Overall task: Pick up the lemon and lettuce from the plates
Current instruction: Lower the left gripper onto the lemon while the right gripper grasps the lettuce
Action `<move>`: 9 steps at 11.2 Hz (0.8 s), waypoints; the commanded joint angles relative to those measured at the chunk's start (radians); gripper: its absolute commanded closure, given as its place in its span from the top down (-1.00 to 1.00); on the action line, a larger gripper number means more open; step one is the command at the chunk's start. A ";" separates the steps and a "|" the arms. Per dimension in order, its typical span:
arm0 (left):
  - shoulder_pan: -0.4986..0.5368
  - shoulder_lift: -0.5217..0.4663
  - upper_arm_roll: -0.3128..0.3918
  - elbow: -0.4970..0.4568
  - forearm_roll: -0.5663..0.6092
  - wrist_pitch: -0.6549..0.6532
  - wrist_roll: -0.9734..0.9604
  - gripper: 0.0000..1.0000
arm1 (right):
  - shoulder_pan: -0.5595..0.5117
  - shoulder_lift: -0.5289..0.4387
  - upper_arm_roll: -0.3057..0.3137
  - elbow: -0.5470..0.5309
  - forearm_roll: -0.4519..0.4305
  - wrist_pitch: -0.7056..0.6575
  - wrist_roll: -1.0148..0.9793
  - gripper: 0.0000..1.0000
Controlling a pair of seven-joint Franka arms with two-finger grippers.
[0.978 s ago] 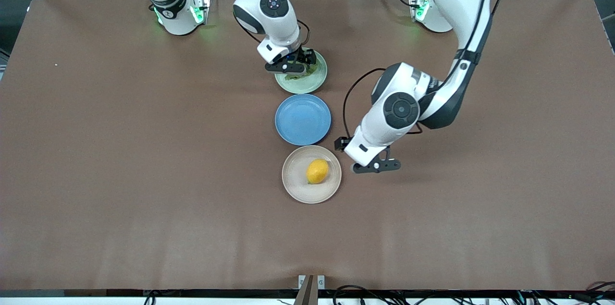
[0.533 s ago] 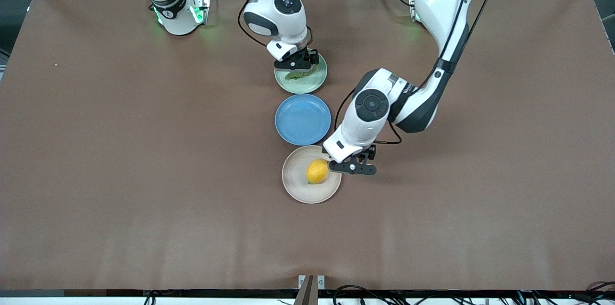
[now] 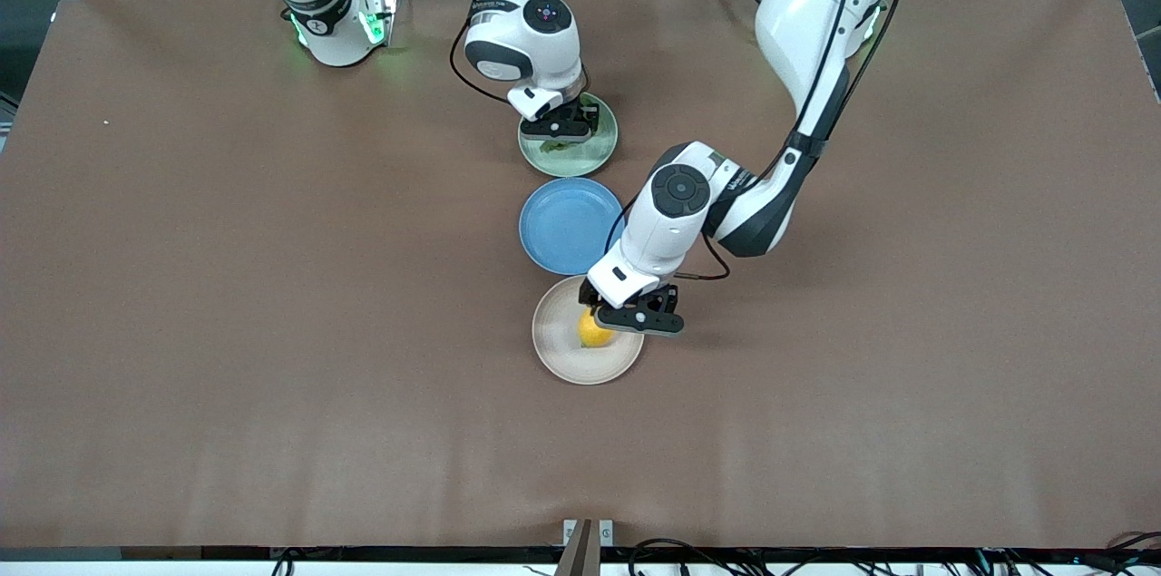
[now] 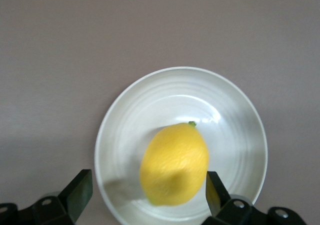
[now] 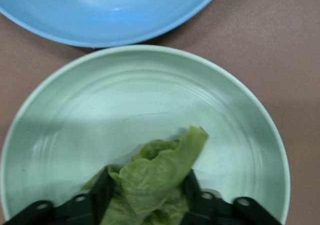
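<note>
Yellow smooth oval lemon (image 4: 174, 165); wrinkly lettuce (image 5: 150, 185)

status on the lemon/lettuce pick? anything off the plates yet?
Done: nothing is off yet. In hand: the right end effector is down on the pale green plate with its fingers either side of the lettuce; the left end effector is open over the beige plate, still above the lemon. Left: lower the left one, close both grips and lift. The blue plate holds nothing.
</note>
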 commanded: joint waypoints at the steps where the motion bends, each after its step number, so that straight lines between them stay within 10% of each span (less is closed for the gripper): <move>1: -0.042 0.045 0.015 0.030 0.026 0.080 -0.122 1.00 | -0.017 0.004 0.004 0.010 -0.033 -0.007 0.039 -1.00; 9: -0.042 0.077 0.015 0.025 0.026 0.160 -0.161 1.00 | -0.116 -0.102 -0.001 0.020 -0.030 -0.014 -0.027 -1.00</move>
